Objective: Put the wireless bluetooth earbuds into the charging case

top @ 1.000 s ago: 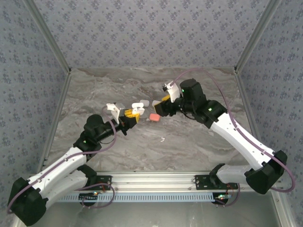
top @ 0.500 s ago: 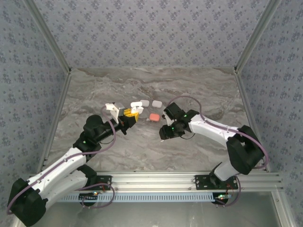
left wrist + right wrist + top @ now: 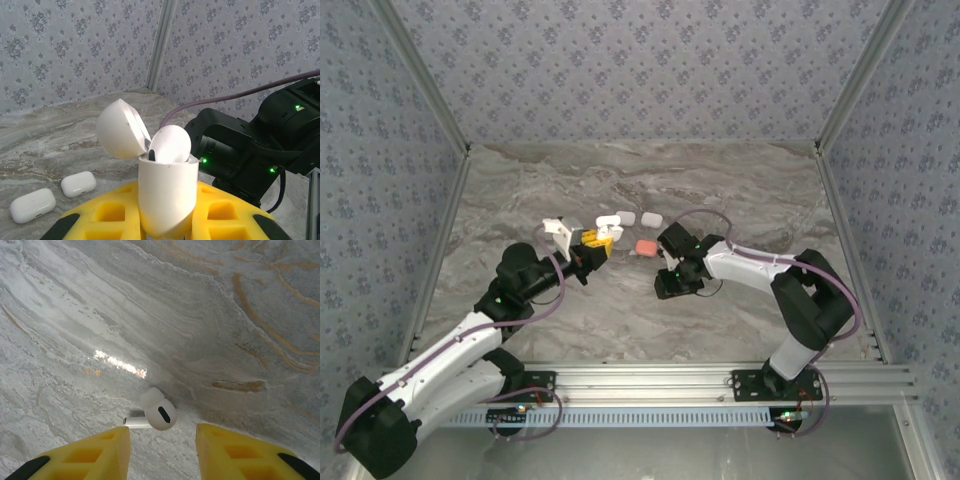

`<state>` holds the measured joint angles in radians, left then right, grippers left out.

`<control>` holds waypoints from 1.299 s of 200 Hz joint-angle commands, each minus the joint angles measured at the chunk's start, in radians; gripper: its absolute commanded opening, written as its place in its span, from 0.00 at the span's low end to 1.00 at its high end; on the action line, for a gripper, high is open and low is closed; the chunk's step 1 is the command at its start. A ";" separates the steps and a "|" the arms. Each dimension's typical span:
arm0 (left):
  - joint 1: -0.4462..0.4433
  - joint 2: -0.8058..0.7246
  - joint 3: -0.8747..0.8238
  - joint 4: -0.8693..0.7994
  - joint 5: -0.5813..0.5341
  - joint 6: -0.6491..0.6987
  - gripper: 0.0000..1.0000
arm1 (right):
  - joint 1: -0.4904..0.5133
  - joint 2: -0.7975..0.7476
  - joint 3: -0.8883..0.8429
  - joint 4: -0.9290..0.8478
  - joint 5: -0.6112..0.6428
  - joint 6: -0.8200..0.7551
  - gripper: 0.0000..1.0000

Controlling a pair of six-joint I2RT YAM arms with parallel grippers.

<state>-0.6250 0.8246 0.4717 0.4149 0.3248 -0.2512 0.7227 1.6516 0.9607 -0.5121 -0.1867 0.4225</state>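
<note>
Nearest the bases: right end effector (image 3: 162, 440) low over the surface (image 3: 225, 315), yellow fingers parted to a narrow gap, gripping nothing, straddling a loose white earbud (image 3: 157, 412) lying on its side.

A little farther, on the left: left end effector (image 3: 167, 222) clamped on an open charging case (image 3: 167, 200), held above the surface, lid (image 3: 117, 129) tipped back, a seated earbud (image 3: 170, 144) already inside.

Beyond: a closed white case (image 3: 33, 205), a second white case (image 3: 78, 183) and a pink case (image 3: 645, 247), all resting on the surface.

Step in hand, by the look of it: picking up the second bud.

Next, probably: closing gently so the small rounded bud does not slip out, lifting, then carrying it across to the open case and lining it up stem down.
</note>
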 commanded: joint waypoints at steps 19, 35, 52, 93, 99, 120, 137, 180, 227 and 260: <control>-0.008 -0.008 0.015 0.013 -0.004 0.015 0.00 | 0.005 0.034 0.014 0.020 -0.014 0.015 0.38; -0.008 -0.009 0.016 0.012 -0.004 0.015 0.00 | 0.007 0.043 0.014 0.025 -0.016 0.016 0.37; -0.008 -0.008 0.016 0.010 -0.005 0.016 0.00 | 0.008 0.053 0.016 0.026 -0.020 0.016 0.35; -0.008 -0.006 0.016 0.009 -0.004 0.015 0.00 | 0.011 0.063 0.015 0.027 -0.025 0.014 0.30; -0.008 -0.006 0.016 0.009 -0.005 0.015 0.00 | 0.011 0.061 0.014 0.027 -0.025 0.011 0.29; -0.008 -0.005 0.017 0.010 -0.004 0.015 0.00 | 0.011 0.046 0.015 0.028 -0.013 -0.005 0.26; -0.008 -0.003 0.017 0.013 -0.003 0.014 0.00 | 0.012 0.026 0.017 0.030 0.000 -0.027 0.26; -0.008 0.012 0.008 0.048 0.010 -0.007 0.00 | 0.008 -0.076 0.032 0.000 0.059 -0.134 0.25; -0.008 0.075 0.002 0.141 0.076 -0.054 0.00 | -0.031 -0.285 0.049 -0.022 0.081 -0.301 0.25; -0.007 0.112 0.021 0.174 0.125 -0.071 0.00 | -0.067 -0.415 0.130 -0.053 0.079 -0.451 0.25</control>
<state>-0.6250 0.9207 0.4683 0.4992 0.3832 -0.2962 0.6746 1.3205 1.0092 -0.5209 -0.1261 0.1310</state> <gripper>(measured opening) 0.190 0.251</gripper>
